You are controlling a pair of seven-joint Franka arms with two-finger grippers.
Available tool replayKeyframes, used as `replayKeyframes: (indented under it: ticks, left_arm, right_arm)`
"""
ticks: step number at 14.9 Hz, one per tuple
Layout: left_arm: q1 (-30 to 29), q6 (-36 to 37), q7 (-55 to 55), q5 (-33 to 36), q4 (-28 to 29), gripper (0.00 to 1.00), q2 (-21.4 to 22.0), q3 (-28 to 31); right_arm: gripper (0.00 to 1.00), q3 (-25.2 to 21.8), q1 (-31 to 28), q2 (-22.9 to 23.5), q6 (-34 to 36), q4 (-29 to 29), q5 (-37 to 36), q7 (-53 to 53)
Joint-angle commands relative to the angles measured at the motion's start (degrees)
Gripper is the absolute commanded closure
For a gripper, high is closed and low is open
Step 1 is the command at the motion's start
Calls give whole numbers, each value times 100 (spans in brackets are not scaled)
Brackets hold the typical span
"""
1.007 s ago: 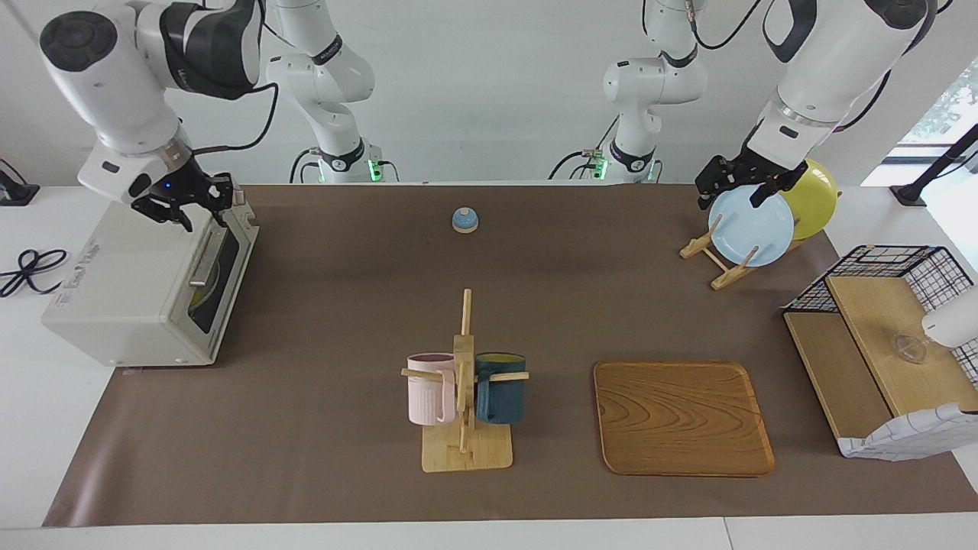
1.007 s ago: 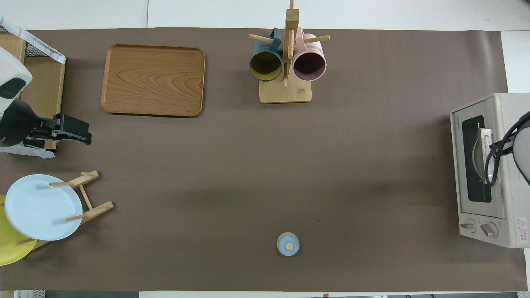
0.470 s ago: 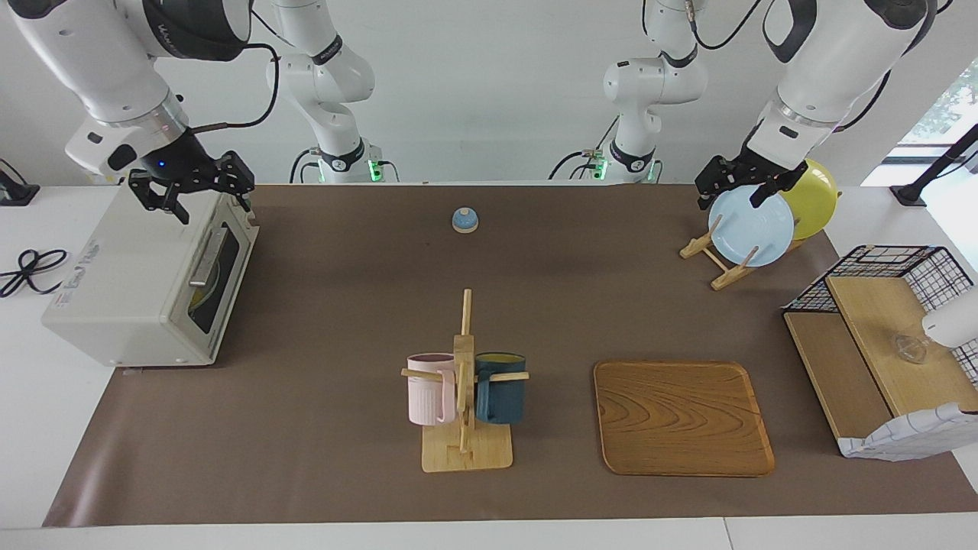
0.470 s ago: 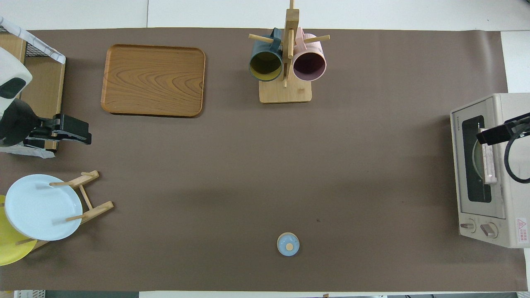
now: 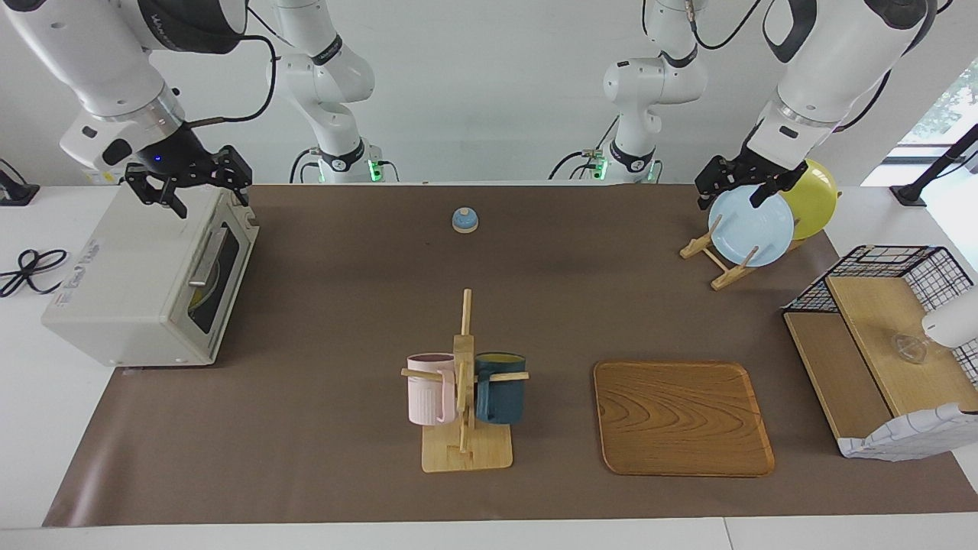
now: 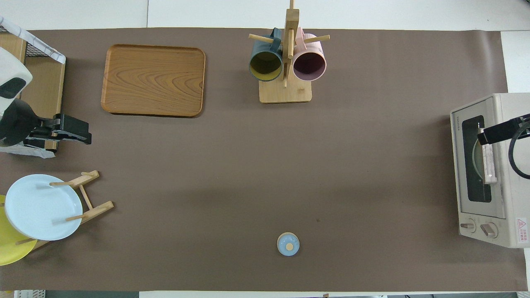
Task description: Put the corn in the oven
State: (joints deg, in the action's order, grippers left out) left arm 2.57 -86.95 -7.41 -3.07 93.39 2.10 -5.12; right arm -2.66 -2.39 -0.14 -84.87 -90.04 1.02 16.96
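Note:
The off-white oven (image 5: 126, 279) stands at the right arm's end of the table, and it also shows in the overhead view (image 6: 513, 186). Its dark glass door (image 5: 220, 263) is shut and the bar handle (image 5: 205, 258) is free. A yellowish shape (image 5: 200, 294) shows through the glass; I cannot tell whether it is the corn. No corn shows anywhere else. My right gripper (image 5: 191, 191) is open and empty, raised over the oven's top edge by the door; it also shows in the overhead view (image 6: 502, 131). My left gripper (image 5: 737, 191) is open and empty and waits above the plate rack.
A small blue bell (image 5: 464, 220) sits near the robots at mid-table. A wooden mug rack (image 5: 464, 382) holds a pink and a dark blue mug. A wooden tray (image 5: 682, 418) lies beside it. A rack holds a pale blue plate (image 5: 750, 227) and a yellow plate (image 5: 816, 197). A wire shelf (image 5: 886, 344) stands at the left arm's end.
My right gripper has lifted off the oven door's handle and moved up and away from the robots' end. The oven door stays shut. The left arm has not moved.

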Motion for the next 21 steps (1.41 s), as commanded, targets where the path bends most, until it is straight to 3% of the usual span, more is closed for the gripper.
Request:
replayKeyframes:
  ticks: [1, 4, 11, 14, 21]
  left_arm:
    - [-55, 91, 11, 96, -22, 0, 45, -33]
    - [-55, 100, 11, 96, -22, 0, 45, -33]
    - [-55, 100, 11, 96, -31, 0, 45, -33]
    - [-55, 100, 11, 96, -31, 0, 45, -33]
    - [-55, 100, 11, 96, -31, 0, 45, -33]
  right_arm:
    - [0, 11, -42, 102, 146, 144, 74, -166]
    - [0, 20, -7, 111, 146, 188, 83, -693]
    - [0, -75, 177, 102, 120, 171, 13, -720]
    - [0, -94, 414, 5, 76, 109, -504, -720]
    - [0, -94, 432, -126, 32, -48, -305, -1089]
